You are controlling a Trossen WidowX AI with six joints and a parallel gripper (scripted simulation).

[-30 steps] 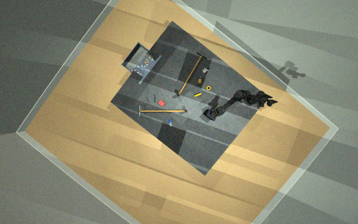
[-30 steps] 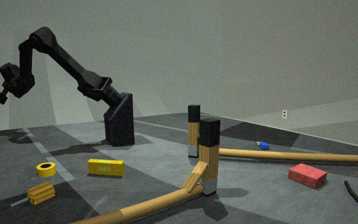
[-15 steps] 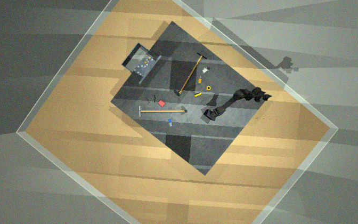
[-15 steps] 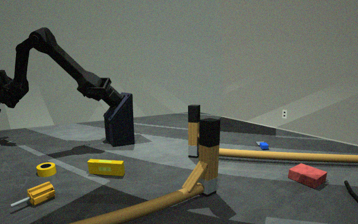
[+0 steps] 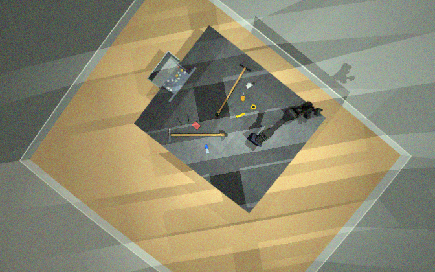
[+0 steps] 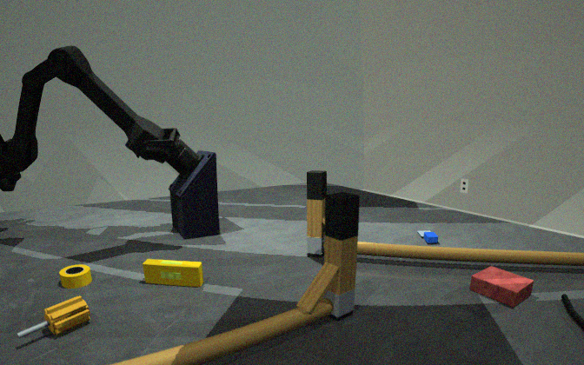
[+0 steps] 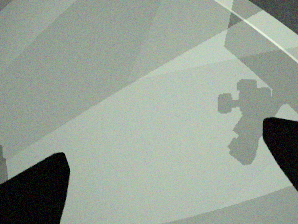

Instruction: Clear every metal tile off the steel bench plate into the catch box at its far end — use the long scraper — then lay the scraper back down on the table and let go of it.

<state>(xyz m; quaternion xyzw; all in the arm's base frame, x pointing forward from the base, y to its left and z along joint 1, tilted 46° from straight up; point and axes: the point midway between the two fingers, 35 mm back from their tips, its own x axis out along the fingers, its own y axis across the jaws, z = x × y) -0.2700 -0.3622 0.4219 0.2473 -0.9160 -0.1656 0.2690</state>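
Observation:
The steel bench plate (image 5: 179, 85) is at the far left of the table in the top view, with several small white and orange tiles on it. The catch box (image 5: 158, 65) adjoins its outer end; no tiles show clearly inside. Two long wooden-handled tools lie on the table: one with a dark crosshead (image 5: 234, 86) (image 6: 240, 335), one with a thin metallic crosshead (image 5: 195, 135) (image 6: 480, 255). Each has an upright grip block at its near end. I cannot tell which is the scraper. My gripper (image 7: 166, 146) is open and empty, raised near the table's right edge, away from both tools.
Between the dark-headed tool and the arm are a yellow tape roll (image 5: 253, 107) (image 6: 76, 276), a yellow block (image 5: 240, 114) (image 6: 172, 273) and an orange-handled tool (image 5: 243, 98) (image 6: 67, 315). A red block (image 5: 195, 125) (image 6: 501, 286) and a blue item (image 5: 206, 146) (image 6: 430, 237) flank the other handle.

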